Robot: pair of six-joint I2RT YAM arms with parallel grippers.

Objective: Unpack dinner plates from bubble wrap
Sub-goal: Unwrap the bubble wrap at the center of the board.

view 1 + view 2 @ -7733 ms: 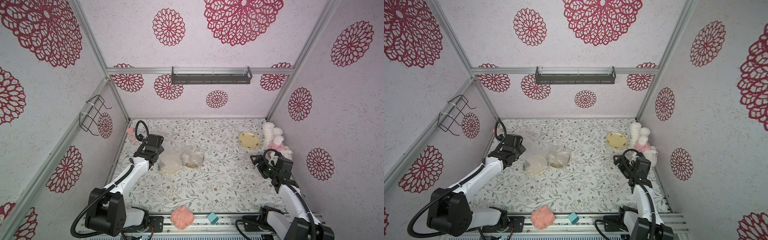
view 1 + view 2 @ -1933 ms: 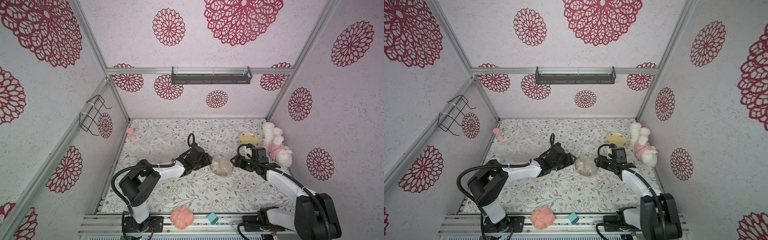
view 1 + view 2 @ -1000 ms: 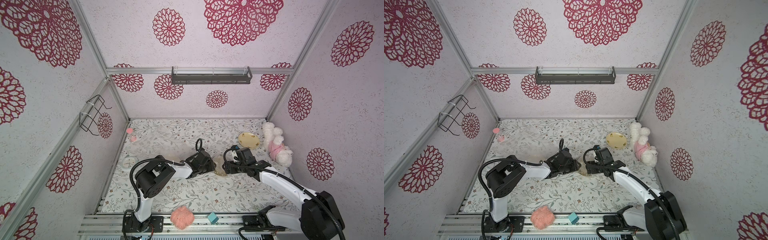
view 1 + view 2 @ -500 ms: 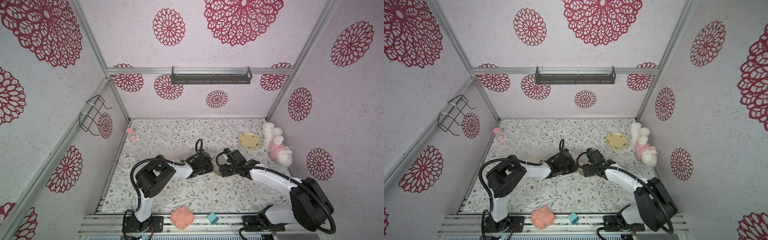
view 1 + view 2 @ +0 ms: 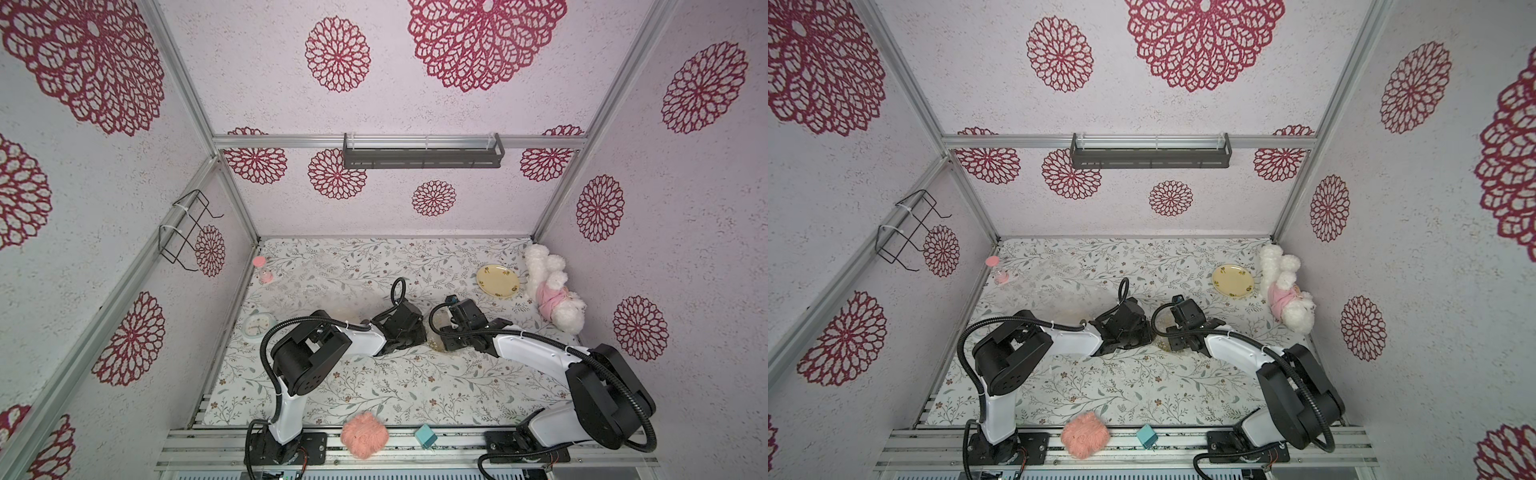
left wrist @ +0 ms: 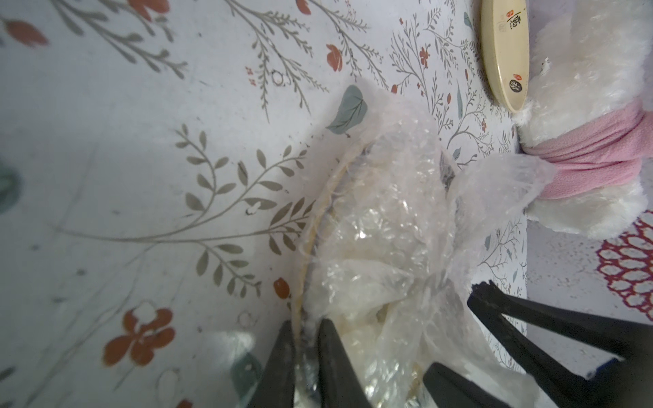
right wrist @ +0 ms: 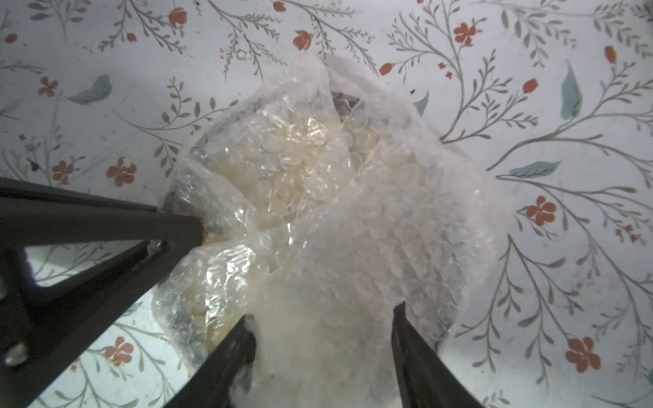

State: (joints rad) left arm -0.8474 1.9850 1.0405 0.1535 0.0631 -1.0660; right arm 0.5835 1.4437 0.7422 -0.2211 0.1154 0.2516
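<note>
Plate point(image 7: 300, 166) is lying at the centre of the table point(image 5: 386, 386), swaddled in bubble wrap point(image 7: 371, 219), between our arms: we are pinching its left rim in the narrow left gripper point(image 6: 305, 330) while the right gripper point(image 7: 319, 318) is standing wide astride a fold at its right, so peeling should go rightward.

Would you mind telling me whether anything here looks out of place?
The pink fluffy ball and teal block sit off the floral mat, on the front metal rail; the white plush toy lies toppled over.
</note>
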